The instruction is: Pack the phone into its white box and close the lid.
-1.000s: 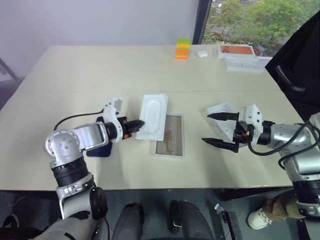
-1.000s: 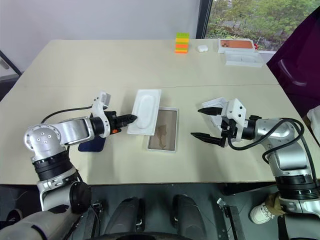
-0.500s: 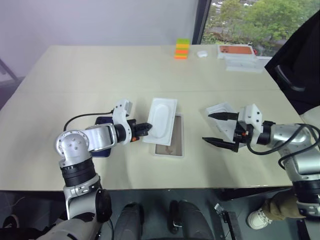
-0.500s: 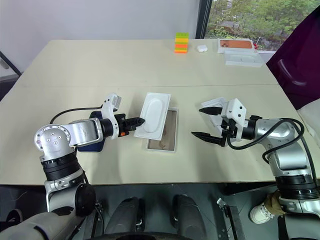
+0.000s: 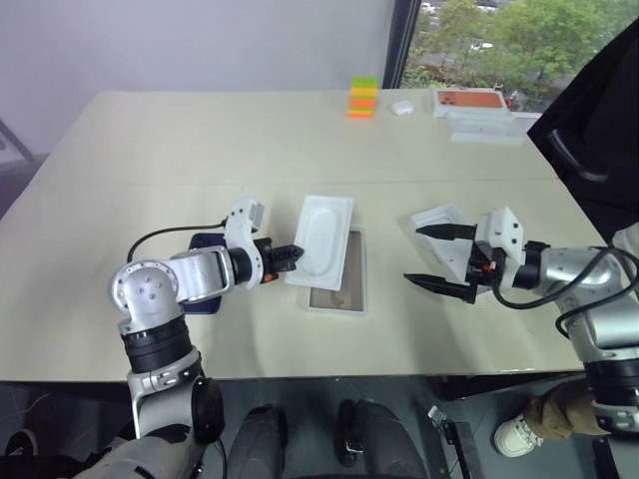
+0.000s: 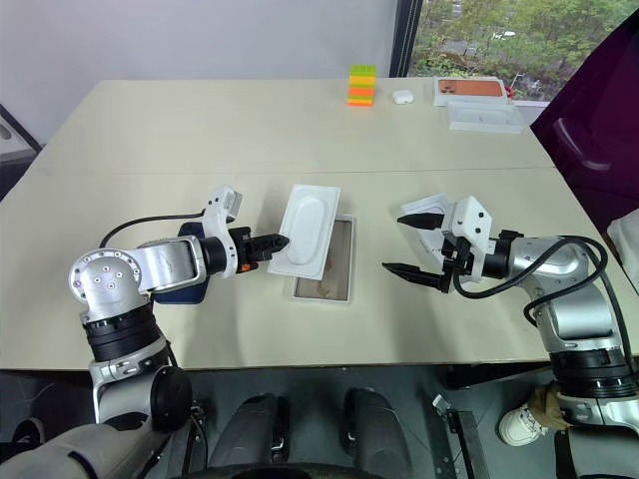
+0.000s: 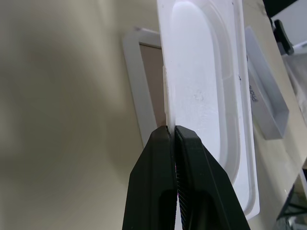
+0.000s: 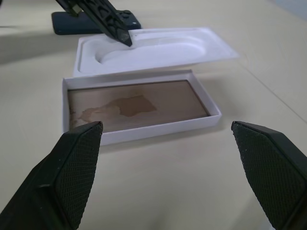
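Left wrist view: my left gripper [image 7: 171, 130] is pinching the white insert's [image 5: 324, 238] edge, prob fitting it into the white box [image 5: 351, 290] mid-table. Right gripper [image 5: 437, 259] spread wide, empty. Phone [image 5: 207, 297] behind left arm.

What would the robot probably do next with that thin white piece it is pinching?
Probably line the white insert up with the box, lower it in and let go. The left gripper holds it over the white box, covering part of the floor.

no legible text, labels, brands or numbers anywhere
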You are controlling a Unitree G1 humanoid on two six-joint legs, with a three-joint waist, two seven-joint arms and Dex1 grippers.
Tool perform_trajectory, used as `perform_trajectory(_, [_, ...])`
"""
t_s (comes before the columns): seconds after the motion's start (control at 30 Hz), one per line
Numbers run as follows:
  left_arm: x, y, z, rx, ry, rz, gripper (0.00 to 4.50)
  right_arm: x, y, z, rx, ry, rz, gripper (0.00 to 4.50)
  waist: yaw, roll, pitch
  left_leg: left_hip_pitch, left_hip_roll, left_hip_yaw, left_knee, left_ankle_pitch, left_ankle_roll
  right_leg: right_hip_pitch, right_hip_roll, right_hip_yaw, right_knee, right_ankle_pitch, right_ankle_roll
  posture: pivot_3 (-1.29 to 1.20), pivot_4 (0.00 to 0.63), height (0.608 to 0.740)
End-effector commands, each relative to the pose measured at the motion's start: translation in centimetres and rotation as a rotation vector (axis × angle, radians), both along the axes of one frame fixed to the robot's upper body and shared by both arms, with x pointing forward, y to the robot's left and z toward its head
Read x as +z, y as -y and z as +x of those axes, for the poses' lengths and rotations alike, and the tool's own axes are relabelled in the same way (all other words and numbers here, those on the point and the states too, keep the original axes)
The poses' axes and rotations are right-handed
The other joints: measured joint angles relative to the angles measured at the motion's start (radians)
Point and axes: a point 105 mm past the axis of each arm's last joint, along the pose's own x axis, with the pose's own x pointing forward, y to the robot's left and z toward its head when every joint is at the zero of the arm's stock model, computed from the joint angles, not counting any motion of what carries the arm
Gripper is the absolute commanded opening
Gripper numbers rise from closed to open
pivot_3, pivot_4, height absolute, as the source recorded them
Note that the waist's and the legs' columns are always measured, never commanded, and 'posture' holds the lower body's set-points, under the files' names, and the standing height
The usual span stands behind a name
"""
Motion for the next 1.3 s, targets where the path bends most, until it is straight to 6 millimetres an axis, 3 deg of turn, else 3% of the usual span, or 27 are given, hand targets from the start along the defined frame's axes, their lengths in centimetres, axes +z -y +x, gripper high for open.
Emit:
perform_trajectory(0.03, [1.0,-0.4,0.4,0.04,0.056,-0.007,0.03,0.8,-0.4,0.0,0.008,0.049,-0.005,4.5,0.0,0.0,0.0,0.0,0.0,0.0,0.0,0.0,0.0,0.0,0.0,0.0,0.0,0.0,0.0,0.0,0.15,0.74])
perform_trajectory(0.33, [0.7,0.0,0.1,0.032,0.047,-0.011,0.03,0.8,-0.3,-0.1,0.007,0.046,-0.01,4.5,0.0,0.0,0.0,0.0,0.0,0.0,0.0,0.0,0.0,0.0,0.0,0.0,0.0,0.0,0.0,0.0,0.15,0.74])
perform_trajectory(0.57, [-0.6,1.2,-2.2,-0.118,0.021,0.023,0.03,0.6,-0.4,0.0,0.005,0.045,-0.009,4.5,-0.001,0.0,0.0,0.0,0.0,0.0,0.0,0.0,0.0,0.0,0.0,0.0,0.0,0.0,0.0,0.0,0.15,0.74])
perform_trajectory(0.83, [-0.8,1.2,-1.7,-0.063,0.007,0.016,0.03,0.5,-0.3,0.0,0.001,0.045,-0.013,4.5,0.0,0.0,0.0,0.0,0.0,0.0,0.0,0.0,0.0,0.0,0.0,0.0,0.0,0.0,0.0,0.0,0.15,0.74])
perform_trajectory(0.93, [-0.5,1.5,-1.5,-0.056,0.017,-0.008,0.98,0.5,-0.3,0.1,0.0,0.048,-0.014,4.5,0.0,0.0,0.0,0.0,0.0,0.0,0.0,0.0,0.0,0.0,0.0,0.0,0.0,0.0,0.0,0.0,0.15,0.74])
perform_trajectory(1.1, [0.0,1.2,-1.2,-0.049,0.033,0.015,3.4,0.5,-0.4,0.2,-0.003,0.05,-0.012,4.5,-0.001,0.0,0.0,0.0,0.0,0.0,0.0,0.0,0.0,0.0,0.0,0.0,0.0,0.0,0.0,0.0,0.15,0.74])
perform_trajectory(1.3, [1.4,0.6,-1.5,-0.082,0.095,0.002,3.4,0.6,-0.6,0.4,-0.01,0.056,0.0,4.5,-0.001,0.0,0.0,0.0,0.0,-0.001,0.0,0.0,0.0,0.0,0.0,0.0,0.0,0.0,0.0,0.0,0.15,0.74])
